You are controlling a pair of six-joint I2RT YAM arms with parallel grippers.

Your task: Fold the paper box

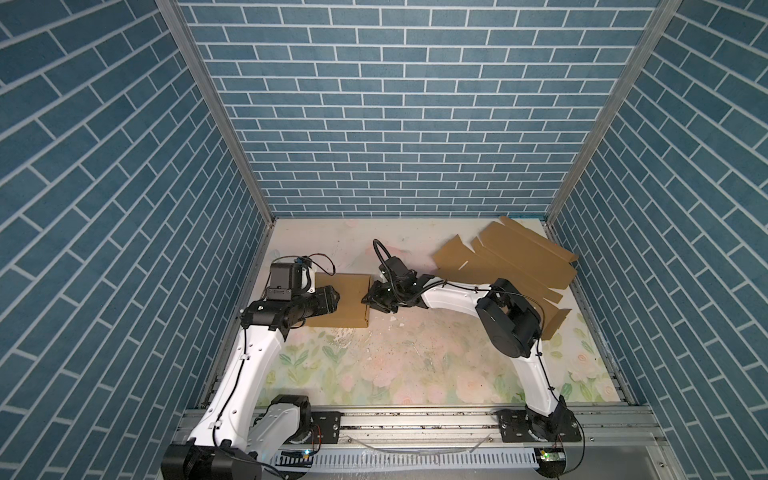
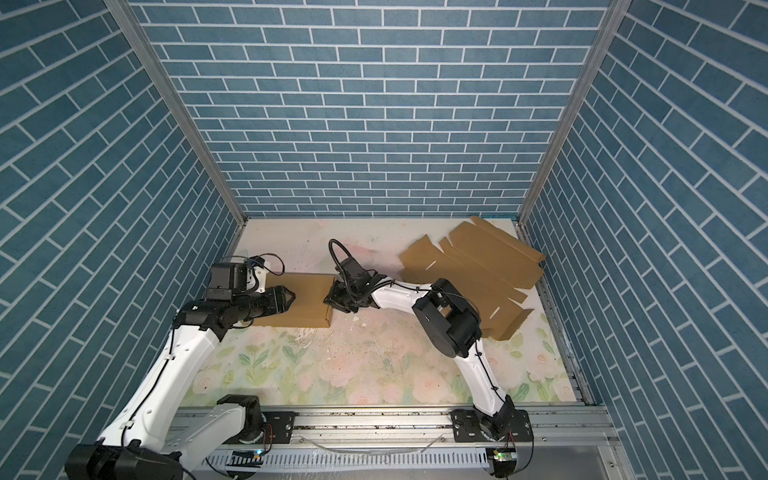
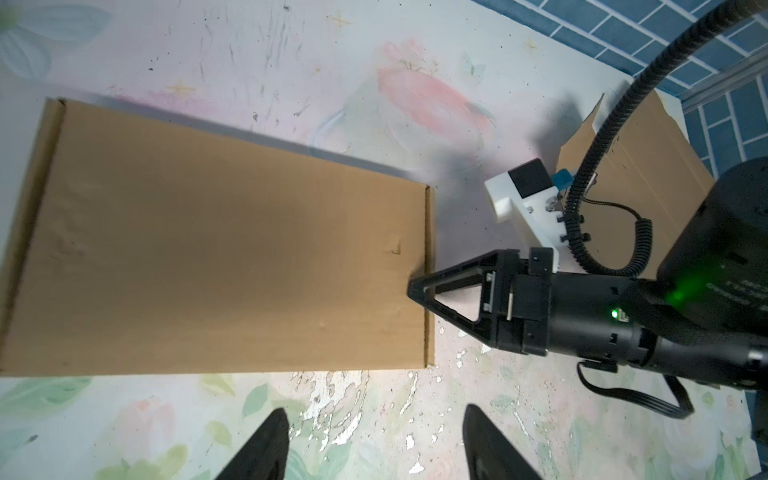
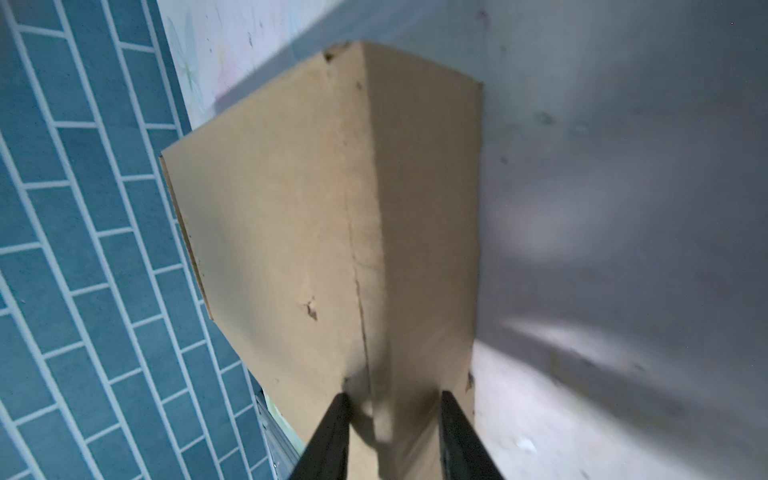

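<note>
right tool (image 1: 368,300) straddles the box (image 1: 353,291) end, grip unclear, forearm low; left tool (image 1: 337,297) hovers parted opposite.

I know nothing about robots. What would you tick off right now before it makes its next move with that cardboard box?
1. Box lying flat on the table: ok.
2. Left gripper open and empty, above the table beside the box: ok.
3. Right gripper straddling the box's end, cardboard between its fingers: ok.
4. Right gripper's hold firm enough to move the box: cannot tell.
5. The two grippers apart from each other: ok.
6. Spare flat cardboard sheet apart from the box, at the back corner: ok.
</note>
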